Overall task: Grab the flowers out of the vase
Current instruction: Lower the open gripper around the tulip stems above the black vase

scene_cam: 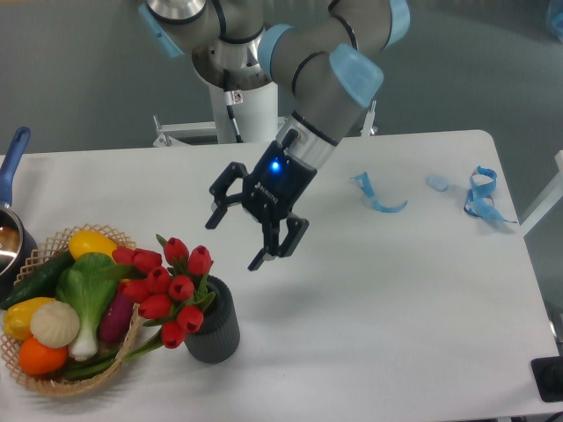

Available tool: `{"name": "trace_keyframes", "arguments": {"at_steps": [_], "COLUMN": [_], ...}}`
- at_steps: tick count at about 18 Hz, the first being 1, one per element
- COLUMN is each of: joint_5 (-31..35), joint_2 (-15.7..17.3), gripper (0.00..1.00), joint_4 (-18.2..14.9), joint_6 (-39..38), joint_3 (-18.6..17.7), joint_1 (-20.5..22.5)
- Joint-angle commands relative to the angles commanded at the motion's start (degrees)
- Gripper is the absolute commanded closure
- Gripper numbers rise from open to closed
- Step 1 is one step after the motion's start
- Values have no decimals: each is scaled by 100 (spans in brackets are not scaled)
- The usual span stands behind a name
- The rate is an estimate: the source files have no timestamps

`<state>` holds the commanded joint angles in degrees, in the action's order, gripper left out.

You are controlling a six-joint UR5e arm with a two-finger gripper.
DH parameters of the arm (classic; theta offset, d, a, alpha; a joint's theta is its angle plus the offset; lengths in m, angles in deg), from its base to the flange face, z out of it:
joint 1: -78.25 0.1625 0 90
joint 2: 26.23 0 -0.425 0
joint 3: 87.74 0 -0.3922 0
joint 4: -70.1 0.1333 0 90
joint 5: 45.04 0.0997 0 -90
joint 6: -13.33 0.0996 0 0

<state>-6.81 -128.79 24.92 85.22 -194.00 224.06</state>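
White tabletop (396,290) carries the ribbed dark grey vase (214,331) of red tulip flowers (165,286), lying down-left of the black gripper (236,241), jaws spread apart.

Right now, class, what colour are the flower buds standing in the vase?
Red, with green leaves: the flowers in the dark grey vase, shown in the fixed camera view.

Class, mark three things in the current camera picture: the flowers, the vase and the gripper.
flowers (167,290), fixed camera view, on a red bud mid-bunch.
vase (220,334), fixed camera view, on its ribbed dark grey side.
gripper (237,239), fixed camera view, midway between its spread fingertips.
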Motion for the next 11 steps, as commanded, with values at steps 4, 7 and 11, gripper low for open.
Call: {"name": "trace_keyframes", "arguments": {"at_steps": [4,7,11], "joint_5": [0,0,17], "joint_2": [-264,-370,-458], "gripper": [0,0,0], "joint_4": [141,158,167], "joint_6": [0,0,17], "joint_3": [229,273,264], "joint_1": [-176,-246,-351]}}
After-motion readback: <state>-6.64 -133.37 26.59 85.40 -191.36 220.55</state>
